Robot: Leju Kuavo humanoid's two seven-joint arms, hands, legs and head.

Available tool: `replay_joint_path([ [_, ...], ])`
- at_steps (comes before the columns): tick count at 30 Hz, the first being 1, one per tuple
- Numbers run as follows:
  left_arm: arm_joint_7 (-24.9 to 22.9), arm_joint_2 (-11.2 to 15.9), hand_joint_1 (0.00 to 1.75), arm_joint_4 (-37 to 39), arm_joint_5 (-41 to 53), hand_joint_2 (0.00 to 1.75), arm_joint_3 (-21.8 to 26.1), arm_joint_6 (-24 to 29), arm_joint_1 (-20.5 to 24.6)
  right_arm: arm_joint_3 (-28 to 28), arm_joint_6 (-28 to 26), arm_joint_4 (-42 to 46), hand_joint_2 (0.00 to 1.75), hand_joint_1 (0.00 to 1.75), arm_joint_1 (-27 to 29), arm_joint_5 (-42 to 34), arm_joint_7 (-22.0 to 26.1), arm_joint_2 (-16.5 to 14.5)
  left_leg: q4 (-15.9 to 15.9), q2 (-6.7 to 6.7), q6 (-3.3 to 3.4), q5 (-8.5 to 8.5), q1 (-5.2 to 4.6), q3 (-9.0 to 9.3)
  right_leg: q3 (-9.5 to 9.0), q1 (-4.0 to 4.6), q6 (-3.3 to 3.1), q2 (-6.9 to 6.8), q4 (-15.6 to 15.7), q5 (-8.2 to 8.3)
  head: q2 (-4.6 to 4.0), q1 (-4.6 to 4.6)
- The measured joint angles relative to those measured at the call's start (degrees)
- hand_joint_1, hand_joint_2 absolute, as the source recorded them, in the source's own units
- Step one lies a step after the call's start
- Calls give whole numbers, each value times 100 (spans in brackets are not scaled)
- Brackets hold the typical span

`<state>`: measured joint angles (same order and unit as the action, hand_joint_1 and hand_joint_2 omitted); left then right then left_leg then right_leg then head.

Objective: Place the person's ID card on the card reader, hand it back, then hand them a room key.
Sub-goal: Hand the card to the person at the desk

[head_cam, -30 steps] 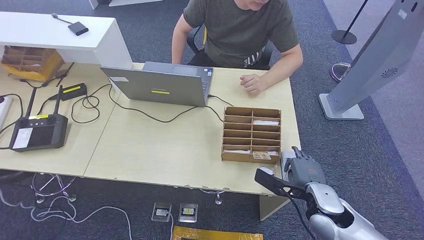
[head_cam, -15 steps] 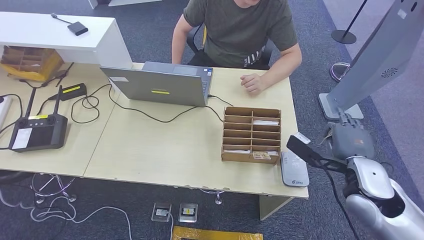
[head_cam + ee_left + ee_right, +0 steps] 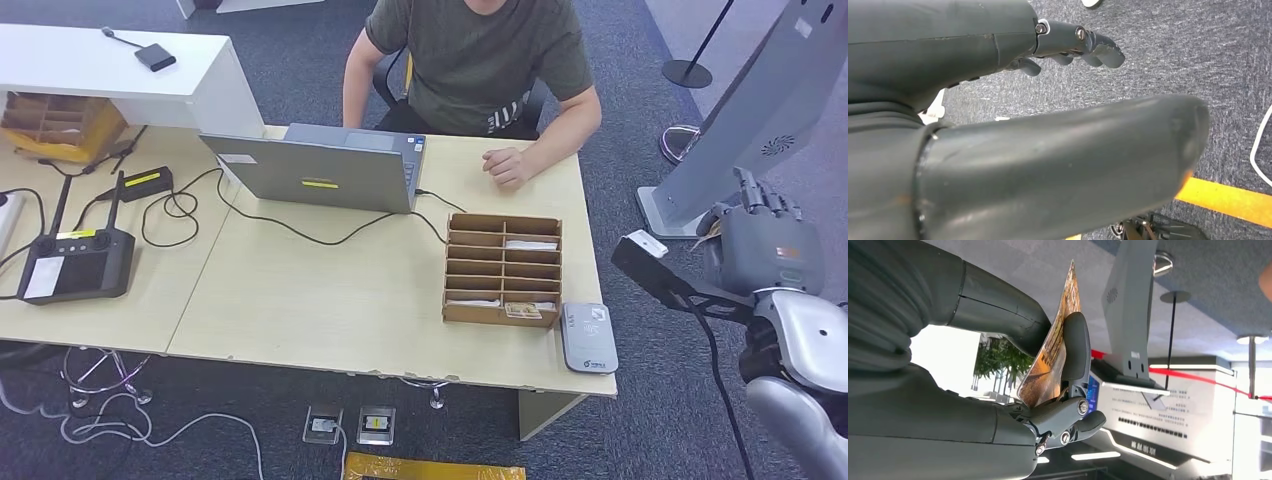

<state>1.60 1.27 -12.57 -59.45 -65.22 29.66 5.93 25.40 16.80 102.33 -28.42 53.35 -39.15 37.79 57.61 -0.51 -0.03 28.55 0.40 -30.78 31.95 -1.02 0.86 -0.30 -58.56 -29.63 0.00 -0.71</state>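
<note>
The right hand [image 3: 762, 250] is raised off the table's right edge, beyond the desk, and pinches a thin card [image 3: 1052, 354] with an orange-brown printed face between its thumb and a finger [image 3: 1075, 347]. The left hand [image 3: 998, 125] hangs over dark carpet, fingers apart and holding nothing. On the table [image 3: 300, 300] the grey card reader [image 3: 588, 337] lies bare, just beside the brown compartment box [image 3: 503, 270], whose slots hold a few flat cards. A person [image 3: 480, 60] sits opposite, one hand resting on the tabletop.
</note>
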Motion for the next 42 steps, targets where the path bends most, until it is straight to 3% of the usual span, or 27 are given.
replay_joint_path([
  [12,0,-13,0,0,57,0,-70,-28,46,280,104,127,175,175,-326,33,5,-83,-1,-2,0,0,1,-5,0,1,0,-2,-1,0,0,1],
  [24,-7,-23,0,-29,128,0,-160,-32,123,1087,-412,-211,175,175,-660,-173,5,-292,-1,-4,0,0,2,-9,1,2,0,-6,-2,0,0,-1],
  [42,-120,-107,0,-46,69,0,-260,4,150,2260,-1499,-1608,175,175,-1516,-842,125,-1129,-1,-5,-1,-1,4,-9,2,4,0,-7,-3,0,0,-1],
])
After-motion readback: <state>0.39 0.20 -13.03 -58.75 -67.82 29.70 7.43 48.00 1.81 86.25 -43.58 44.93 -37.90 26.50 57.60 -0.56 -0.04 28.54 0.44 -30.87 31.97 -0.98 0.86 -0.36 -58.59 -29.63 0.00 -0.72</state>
